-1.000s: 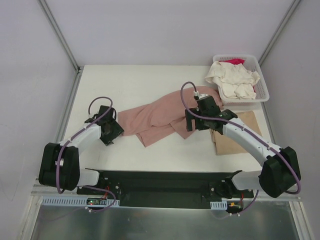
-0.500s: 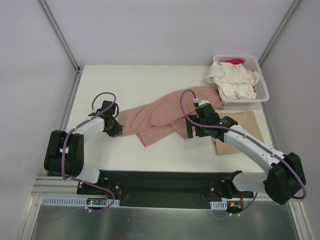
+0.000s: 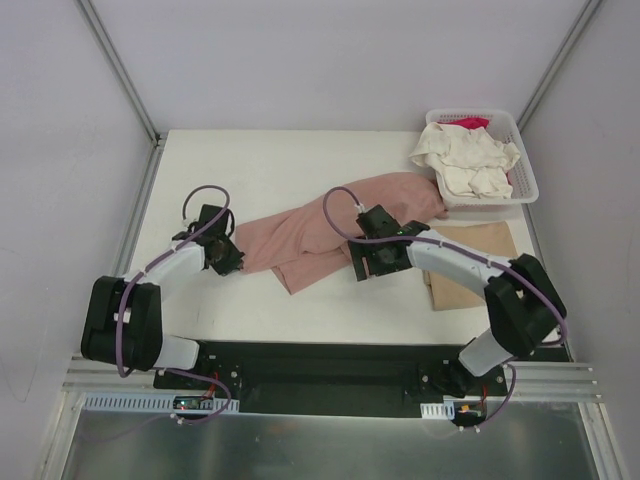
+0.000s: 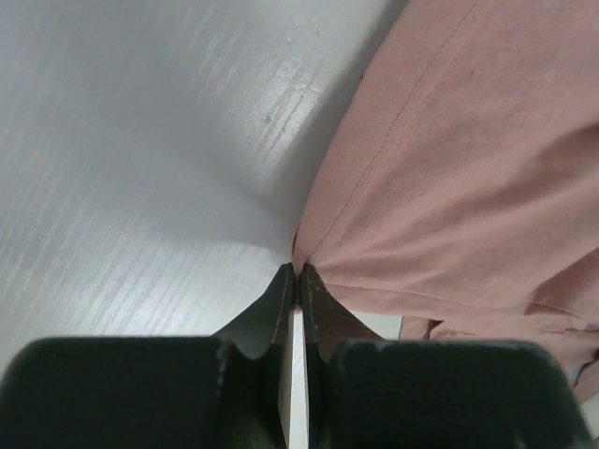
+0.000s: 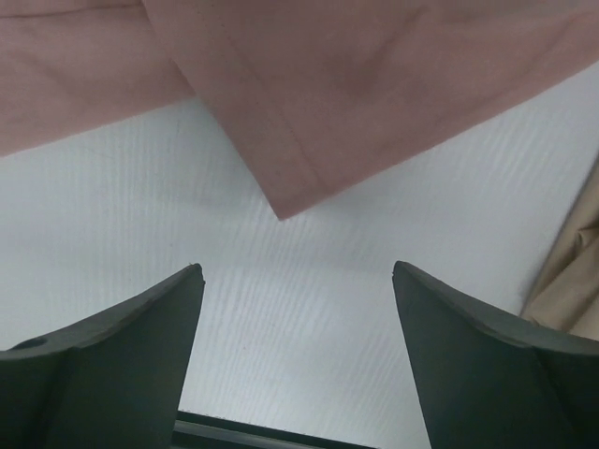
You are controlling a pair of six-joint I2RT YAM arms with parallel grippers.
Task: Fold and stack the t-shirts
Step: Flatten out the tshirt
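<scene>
The dusty-pink t-shirt (image 3: 310, 232) lies crumpled and spread across the middle of the table. My left gripper (image 3: 234, 261) is at its left end. In the left wrist view the left gripper (image 4: 299, 273) is shut on the edge of the pink t-shirt (image 4: 459, 159). My right gripper (image 3: 362, 266) hovers at the shirt's near right side. In the right wrist view it (image 5: 297, 271) is open and holds nothing, and a corner of the pink t-shirt (image 5: 290, 192) lies just beyond its fingertips. A tan t-shirt (image 3: 472, 272) lies folded at the right.
A white slatted basket (image 3: 527, 187) stands at the back right, holding a cream t-shirt (image 3: 466, 160) and a magenta one (image 3: 468, 122). A bit of the tan t-shirt (image 5: 573, 271) shows at the right edge of the right wrist view. Grey enclosure walls surround the table.
My left gripper has moved in to the pink t-shirt's left end and shut on its edge. The right arm has swung left to the shirt's near right corner, its jaws narrowing slightly.
</scene>
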